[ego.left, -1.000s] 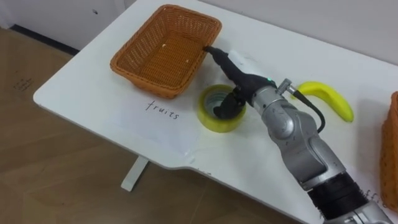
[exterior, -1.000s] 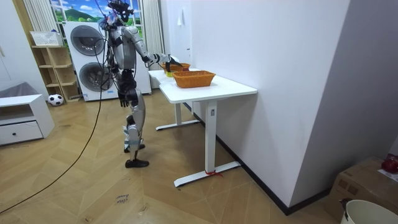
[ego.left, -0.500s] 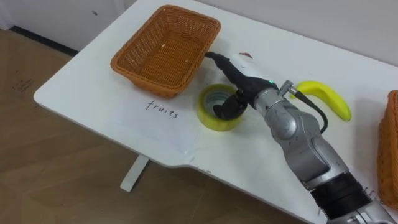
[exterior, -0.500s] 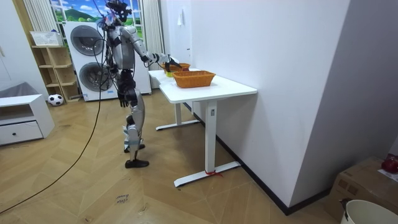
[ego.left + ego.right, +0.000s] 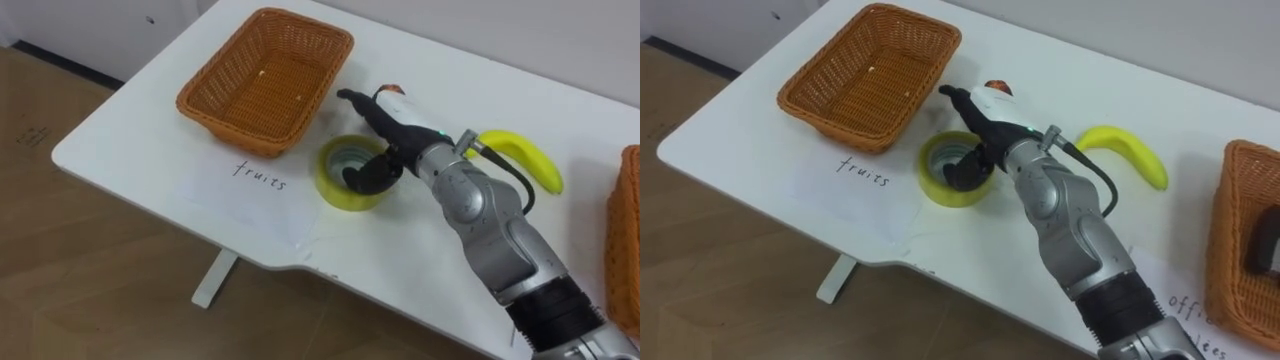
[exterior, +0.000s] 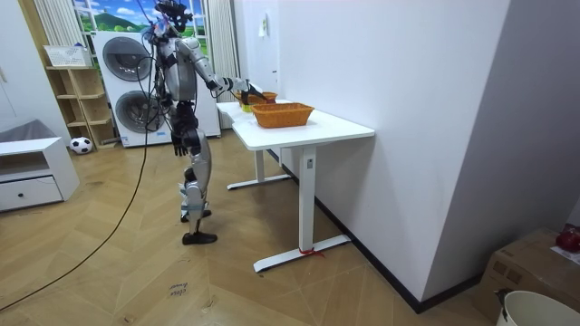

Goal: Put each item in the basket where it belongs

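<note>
A yellow roll of tape [image 5: 352, 173] lies flat on the white table [image 5: 150, 150], just in front of the empty wicker fruit basket [image 5: 265, 78]. My right hand [image 5: 400, 125] hovers over the roll's far rim. Its thumb dips into the roll's hole while its fingers point straight towards the basket. A banana [image 5: 522, 157] lies to the right behind my forearm. A small red thing [image 5: 393, 88] peeks out behind the hand, mostly hidden. The second wicker basket [image 5: 1237, 235] stands at the right edge with a dark item [image 5: 1266, 241] inside. My left hand [image 6: 188, 139] hangs at my side.
The word for fruit is written on the table [image 5: 258, 172] in front of the left basket. The table's front edge runs some way below the tape. I stand at the table's long side, with a washing machine [image 6: 124, 86] behind me.
My right hand has drawn back a little to the right, away from the fruit basket. The tape roll has stayed in place.
</note>
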